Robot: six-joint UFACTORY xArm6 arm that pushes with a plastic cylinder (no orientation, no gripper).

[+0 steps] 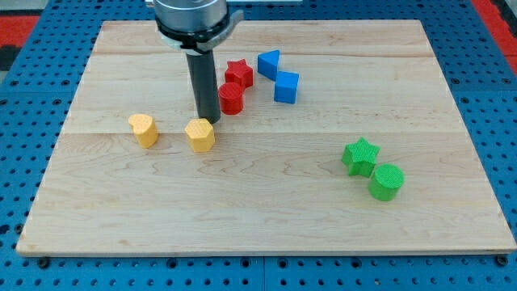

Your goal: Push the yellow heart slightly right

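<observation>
The rod has no hand to open or close, only the tip [208, 120]. The tip sits just behind the yellow block [199, 135] near the board's middle. The yellow heart [143, 129] lies to the view's left of both. To push it right, the tip likely must first get to the heart's left side.

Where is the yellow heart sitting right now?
The yellow heart lies left of the board's centre, leftmost of all blocks, with the other yellow block to its right, where my tip stands.
</observation>
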